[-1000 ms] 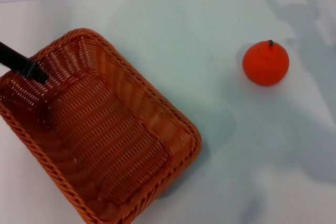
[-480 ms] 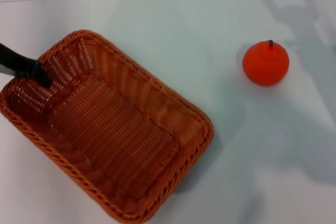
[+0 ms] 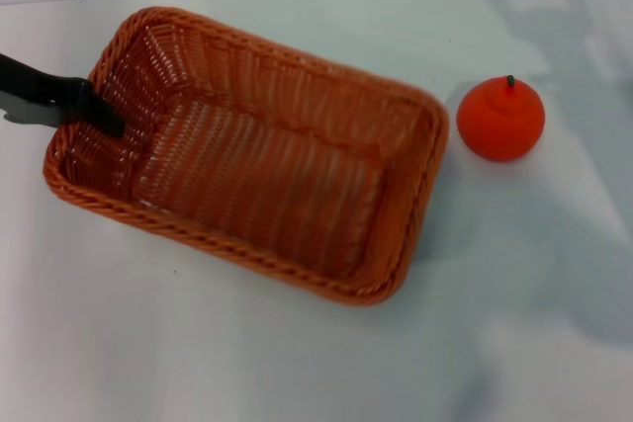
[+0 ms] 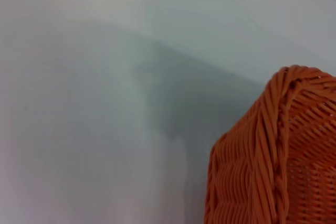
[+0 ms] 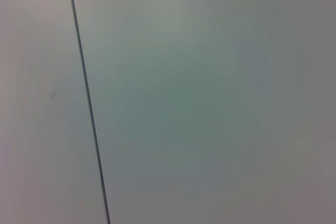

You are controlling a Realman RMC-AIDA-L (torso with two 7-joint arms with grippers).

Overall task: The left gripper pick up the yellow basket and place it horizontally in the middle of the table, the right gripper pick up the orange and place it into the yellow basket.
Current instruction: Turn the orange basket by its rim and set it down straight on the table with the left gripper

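left gripper (image 3: 99,116) comes in from the left edge of the head view as a black finger piece, its tip over the left short end of the yellow basket (image 3: 257,160) and reaching down inside, against the inner wall just below the braided rim; only one finger shows, so whether it's clamped on the wall or loose — can't tell; basket sits w/ its long axis running roughly left-right across the table (image 3: 247,363), slightly skewed, left end a bit nearer the far side, right end lower in view; it's about mid-table, open side up, nothing inside but bare weave; sloped ribbed sides and braided rim show all round; can't tell if the left end is lifted off the surface or resting on it; left wrist view shows just one corner of the basket (image 4: 273,156), rim braid and ribbed outer wall, w/ white tabletop (image 4: 105,77) and a soft grey shadow behind it; no fingers visible there; right of the basket, just beside its right short end but not touching, the orange (image 3: 500,118) sits upright on the table, dark green stem on top; it's outside the basket, a small strip of white between the two; right gripper isn't seen in any view; right wrist view shows only pale flat surface crossed by a thin dark line (image 5: 86,103)
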